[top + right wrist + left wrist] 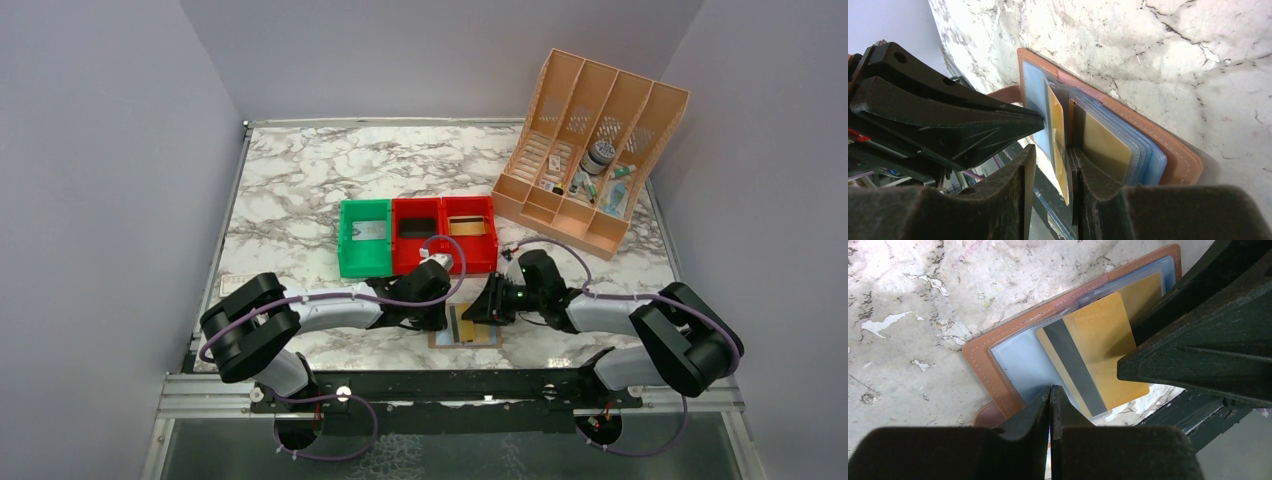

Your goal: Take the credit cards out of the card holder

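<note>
The brownish-pink card holder [983, 357] lies open near the table's front edge [480, 338], its pale blue-grey pockets facing up. A yellow-gold credit card [1098, 340] with a dark stripe sticks partly out of a pocket. A second gold card [1103, 145] sits inside another pocket. My right gripper [1053, 152] is open. The drawn-out card's edge [1058, 125] stands between its jaws, against the right finger with a gap on the left. My left gripper [1050, 392] is shut, tips down at the holder's left panel, nothing between them.
A green bin [364, 237] and two red bins [443, 232] stand just beyond the grippers. A peach slotted organizer [590, 150] with small items is at the back right. The holder lies close to the table's front rail, and both grippers crowd over it.
</note>
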### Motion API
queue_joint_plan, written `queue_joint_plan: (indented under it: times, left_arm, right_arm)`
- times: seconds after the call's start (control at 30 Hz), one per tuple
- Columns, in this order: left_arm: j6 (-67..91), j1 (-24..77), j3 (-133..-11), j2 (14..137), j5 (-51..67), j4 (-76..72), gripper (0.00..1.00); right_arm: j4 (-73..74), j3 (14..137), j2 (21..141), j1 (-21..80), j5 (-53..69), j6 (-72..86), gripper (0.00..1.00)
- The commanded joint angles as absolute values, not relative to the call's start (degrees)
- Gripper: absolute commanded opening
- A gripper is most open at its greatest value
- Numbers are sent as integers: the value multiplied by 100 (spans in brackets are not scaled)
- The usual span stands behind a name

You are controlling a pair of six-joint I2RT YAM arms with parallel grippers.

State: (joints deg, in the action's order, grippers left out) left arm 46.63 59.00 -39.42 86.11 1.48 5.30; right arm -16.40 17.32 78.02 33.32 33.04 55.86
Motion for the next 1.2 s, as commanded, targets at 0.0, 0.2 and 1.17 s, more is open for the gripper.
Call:
queue_joint_plan:
  times: [0.0,0.2,1.17]
  left_arm:
    - [4596,5950,-3895,8719,-54,845,7]
    - [4588,5950,-3903,8701,-69,865,7]
    - [4579,5950,-3896,8631,-110,936,7]
  right_arm:
    - [-2116,1618,7967,3369,3461,5612,29]
    - [-2132,1704,8074,3434,3427,5549,25]
    - [-2391,1542,8151,3450,3462,5739,25]
